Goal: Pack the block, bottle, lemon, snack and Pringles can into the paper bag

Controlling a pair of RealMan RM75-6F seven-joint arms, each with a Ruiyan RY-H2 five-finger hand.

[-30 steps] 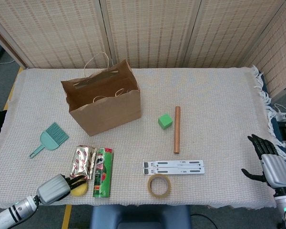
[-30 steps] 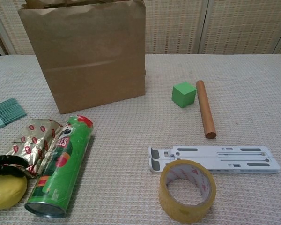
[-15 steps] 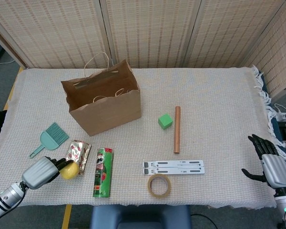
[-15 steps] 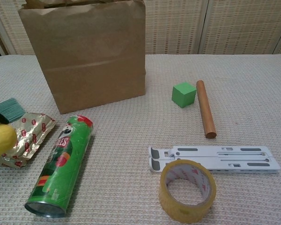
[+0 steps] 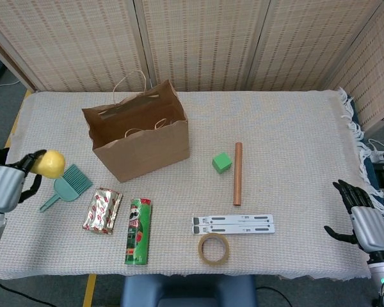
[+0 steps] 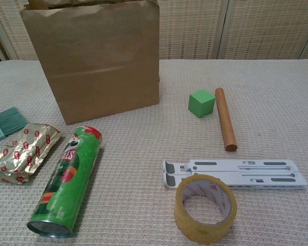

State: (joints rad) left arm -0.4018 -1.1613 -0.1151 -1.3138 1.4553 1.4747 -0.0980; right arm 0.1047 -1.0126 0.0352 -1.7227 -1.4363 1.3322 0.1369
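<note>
In the head view we see the left hand (image 5: 5,185) at the left edge of the bench (image 5: 294,128), raised, with its fingers clamped on the yellow lemon (image 5: 51,164). The lemon is above the small green brush (image 5: 67,187), left of the paper bag (image 5: 137,137). The chest view shows neither this hand nor the lemon. The right hand (image 5: 365,217) shows only in the head view, over the right edge of the bench, fingers apart and holding nothing.

The head view looks into the open bag; inside we see only its handles. The chest view shows just the bag's closed brown front (image 6: 95,59).

The snack packet (image 5: 103,210) lies flat, beside the green Pringles can (image 5: 138,231), which lies on its side; in the chest view the can's metal bottom end (image 6: 49,228) faces us. The green block (image 5: 221,162) sits just beside the brown wooden rod (image 5: 237,173). Nearer the front edge lie a white folding stand (image 5: 233,224) and a tape roll (image 5: 214,248), touching each other in the chest view. We cannot find a bottle in either view.
</note>
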